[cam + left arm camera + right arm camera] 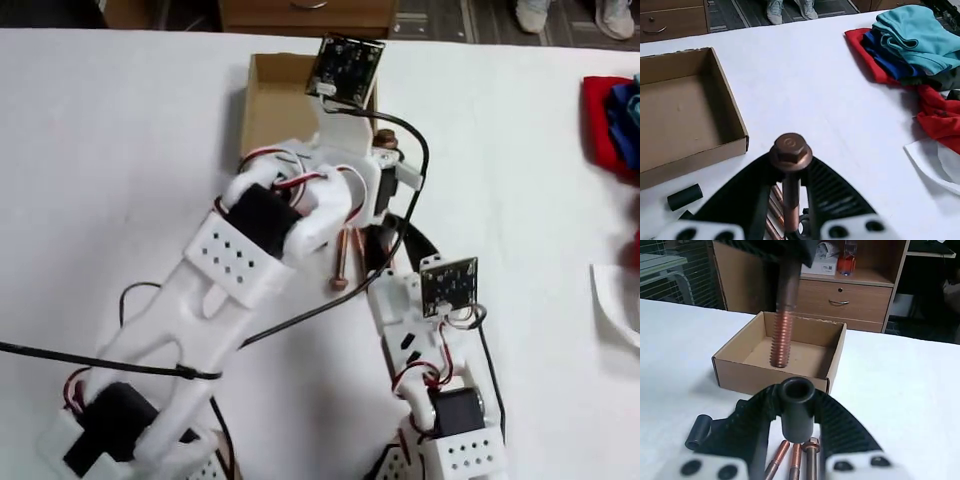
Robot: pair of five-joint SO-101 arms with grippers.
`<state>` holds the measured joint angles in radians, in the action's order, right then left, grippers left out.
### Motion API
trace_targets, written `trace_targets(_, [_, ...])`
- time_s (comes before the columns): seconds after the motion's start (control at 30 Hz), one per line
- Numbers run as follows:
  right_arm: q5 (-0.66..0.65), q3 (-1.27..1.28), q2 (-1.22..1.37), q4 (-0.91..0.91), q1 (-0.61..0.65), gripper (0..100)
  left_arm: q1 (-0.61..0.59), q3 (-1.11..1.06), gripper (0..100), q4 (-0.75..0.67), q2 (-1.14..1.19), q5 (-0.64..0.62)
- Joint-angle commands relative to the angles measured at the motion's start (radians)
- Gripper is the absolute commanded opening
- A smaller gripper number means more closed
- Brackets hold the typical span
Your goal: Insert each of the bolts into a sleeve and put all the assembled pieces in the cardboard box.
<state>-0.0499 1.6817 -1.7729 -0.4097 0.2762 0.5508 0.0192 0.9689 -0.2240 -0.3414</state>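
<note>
My left gripper (791, 172) is shut on a copper bolt (791, 150), held upright with its hex head up. Its threaded end (781, 342) hangs just above and slightly behind the open top of a black sleeve (796, 407). That sleeve stands upright with my right gripper (796, 420) shut on it. The two grippers meet in the high view just in front of the cardboard box (262, 105), which is open with nothing in it. Three loose bolts (796, 460) lie on the table under the right gripper. A second black sleeve (685, 196) lies near the box's front corner.
A pile of red, blue and teal cloth (612, 110) lies at the table's right edge, with a white sheet (615, 305) in front of it. Black cables (300, 320) trail across the table between the arms. Wooden drawers (840, 300) stand beyond the table.
</note>
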Motion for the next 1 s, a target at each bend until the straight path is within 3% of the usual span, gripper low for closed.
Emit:
trace_targets(0.0, [0.009, 0.009, -0.024, 0.013, 0.005, 2.1, 0.012, 0.056, 3, -0.028, -0.014, 0.003])
trace_targets(0.4, [0.009, 0.009, -0.022, 0.013, 0.005, 2.1, 0.091, 0.027, 3, -0.063, -0.006, 0.009])
trace_targets(0.97, [0.009, 0.011, -0.022, 0.012, 0.005, 2.1, 0.048, -0.081, 3, -0.13, -0.017, 0.011])
